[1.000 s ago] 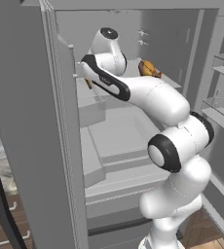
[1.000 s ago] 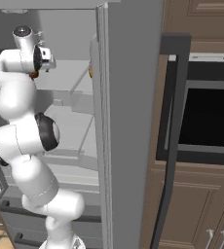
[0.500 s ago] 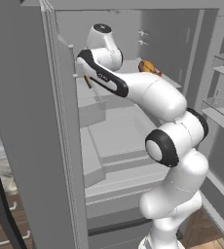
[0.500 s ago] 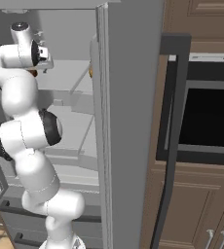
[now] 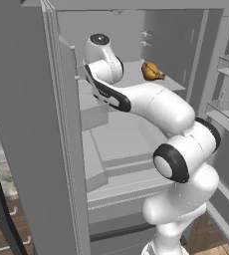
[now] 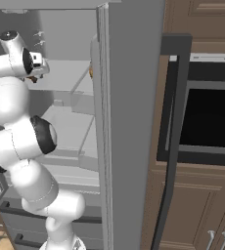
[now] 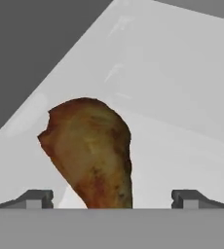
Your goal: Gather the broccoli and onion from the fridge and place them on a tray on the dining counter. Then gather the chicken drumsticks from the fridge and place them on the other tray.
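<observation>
I am reaching up into the open fridge (image 5: 32, 124), my arm bent over its pale grey shelves and the stepped drawers lower down. My hand (image 7: 112, 197) stands wide open and holds nothing: in the hand view its two dark fingertips (image 7: 35, 198) sit far apart, with one chicken drumstick (image 7: 90, 151) between them and just ahead, its plump golden-brown end farther from me and its narrow end running down towards the gap. I cannot tell whether either tip touches it; pale shelf shows on both sides of the meat.

The drumstick lies on a smooth, light grey fridge shelf (image 7: 182, 121) that runs back to a darker grey wall. In the left base view a golden-brown drumstick (image 5: 150, 71) lies on the upper shelf near the back right of the compartment, just beyond my wrist. I cannot tell whether it is a second drumstick. Door bins (image 5: 226, 107) line the open door on the right side of that view.

In the right base view the tall grey edge of the fridge cuts the scene in two. To its right stands brown wooden cabinetry (image 6: 197, 205) holding a built-in oven (image 6: 212, 112) with a black glass front. Wooden drawers show at the lower left of the left base view.
</observation>
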Controlling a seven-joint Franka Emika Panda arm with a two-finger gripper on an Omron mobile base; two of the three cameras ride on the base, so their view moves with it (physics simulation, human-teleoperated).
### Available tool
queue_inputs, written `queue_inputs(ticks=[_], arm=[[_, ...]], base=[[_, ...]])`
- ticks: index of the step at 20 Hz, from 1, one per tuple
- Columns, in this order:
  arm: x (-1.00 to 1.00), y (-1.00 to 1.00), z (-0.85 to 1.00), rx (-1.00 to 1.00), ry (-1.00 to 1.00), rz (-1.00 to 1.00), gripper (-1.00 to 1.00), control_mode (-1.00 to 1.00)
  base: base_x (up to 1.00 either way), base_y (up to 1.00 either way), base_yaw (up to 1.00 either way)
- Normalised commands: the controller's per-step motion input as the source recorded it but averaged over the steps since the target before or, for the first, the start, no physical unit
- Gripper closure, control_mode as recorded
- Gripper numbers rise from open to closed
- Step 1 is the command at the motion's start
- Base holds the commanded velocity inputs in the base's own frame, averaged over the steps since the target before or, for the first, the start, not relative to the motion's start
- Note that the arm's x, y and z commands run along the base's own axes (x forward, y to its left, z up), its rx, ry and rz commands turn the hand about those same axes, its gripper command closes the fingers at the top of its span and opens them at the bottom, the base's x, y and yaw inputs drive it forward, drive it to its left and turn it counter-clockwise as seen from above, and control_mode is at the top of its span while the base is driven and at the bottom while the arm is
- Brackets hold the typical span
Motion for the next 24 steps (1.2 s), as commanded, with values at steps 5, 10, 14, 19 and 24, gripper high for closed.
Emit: queue_inputs(ticks=[5,10,14,19,24], arm=[[0.03,-0.06,0.0,0.0,0.0,0.09,1.0,-1.0],[0.07,-0.06,-0.05,0.0,-0.02,0.0,1.0,-1.0],[-0.33,-0.69,0.03,0.02,-0.11,-0.2,1.0,-1.0],[-1.0,-0.69,0.29,0.09,-0.13,-0.34,1.0,-1.0],[-1.0,-0.45,0.91,0.3,0.0,-0.37,1.0,-1.0]], base=[[0.0,0.0,0.0],[0.0,0.0,0.0],[0.0,0.0,0.0],[0.0,0.0,0.0],[0.0,0.0,0.0]])
